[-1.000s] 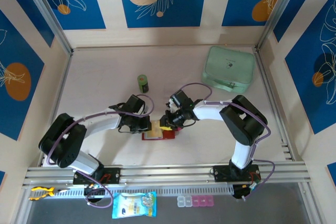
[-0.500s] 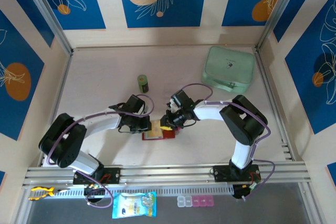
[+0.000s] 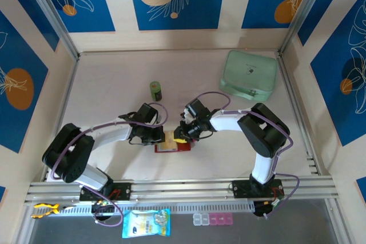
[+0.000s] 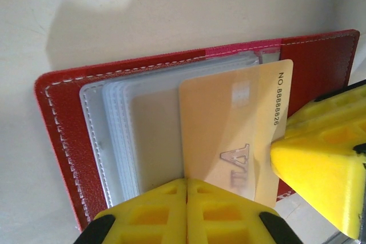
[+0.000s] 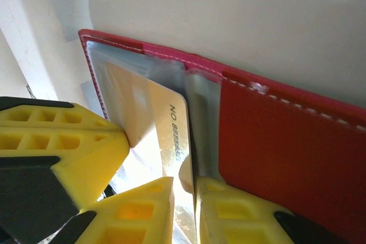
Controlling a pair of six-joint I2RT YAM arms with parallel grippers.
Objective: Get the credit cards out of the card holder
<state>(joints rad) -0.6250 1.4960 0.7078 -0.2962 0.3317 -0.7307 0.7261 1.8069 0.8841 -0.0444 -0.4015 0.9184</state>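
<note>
Near edge, off the work area: a snack packet [image 3: 146,223] and a pill box [image 3: 213,219]. Not part of the task.

Just beyond the arm bases, mid-table, we see the card holder [image 4: 60,124] lying open and flat, with both grippers on it. The left gripper [image 4: 186,184] comes in from the left with its fingers pressed together. The tips sit on the clear sleeves [image 4: 114,135] at the holder's near edge, and we judge it is pinning the holder down. The right gripper [image 5: 187,188] comes in from the right and is closing on the edge of one tan credit card [image 4: 229,135], which shows in the thin gap between its fingers.

Progress: early. That card sticks partway out of its sleeve toward the right and overlaps the holder's middle. No card lies free on the table. We cannot tell whether the other sleeves hold more cards, as they look greyish and blurred. What is left: pull this card clear, set it down, and repeat for any others.

Farther back stands a small green can [image 3: 156,91], with a mint-green pouch [image 3: 250,74] at the far right. Both are well apart from the grippers.
</note>
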